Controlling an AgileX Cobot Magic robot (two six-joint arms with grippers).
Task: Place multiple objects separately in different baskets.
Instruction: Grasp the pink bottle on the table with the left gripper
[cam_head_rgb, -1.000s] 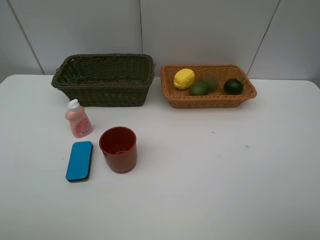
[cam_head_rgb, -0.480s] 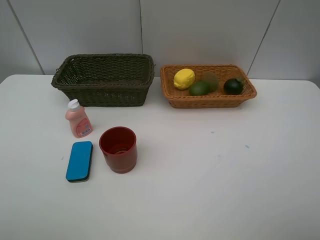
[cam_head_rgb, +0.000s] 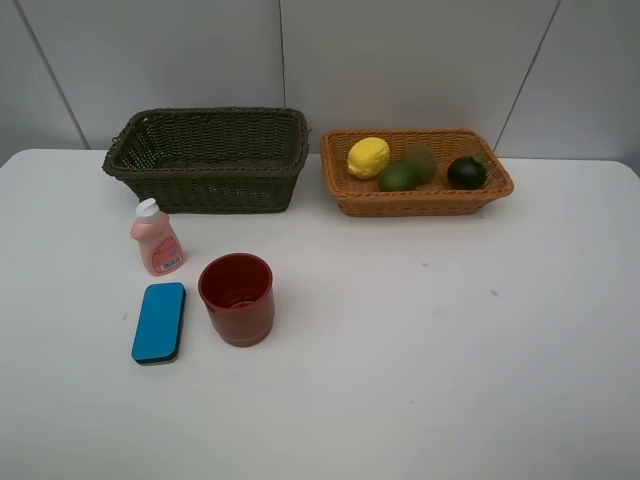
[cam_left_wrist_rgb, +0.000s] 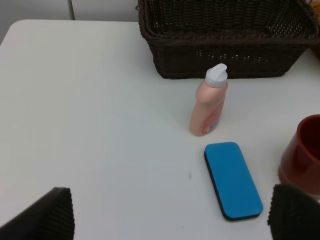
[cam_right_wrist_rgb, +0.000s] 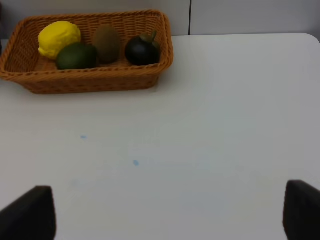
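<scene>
The flat blue rounded-rectangle eraser (cam_head_rgb: 159, 322) lies with its long axis toward the dark olive wicker basket (cam_head_rgb: 205, 190), while the left gripper (cam_left_wrist_rgb: 170, 215) and right gripper (cam_right_wrist_rgb: 167, 211) are spread wide, empty.

Bright, even light; soft shadows

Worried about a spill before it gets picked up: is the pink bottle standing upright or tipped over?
Upright: the pink bottle stands on its base on the table, white cap uppermost.

No text is legible on the pink bottle (cam_left_wrist_rgb: 207, 107).
</scene>
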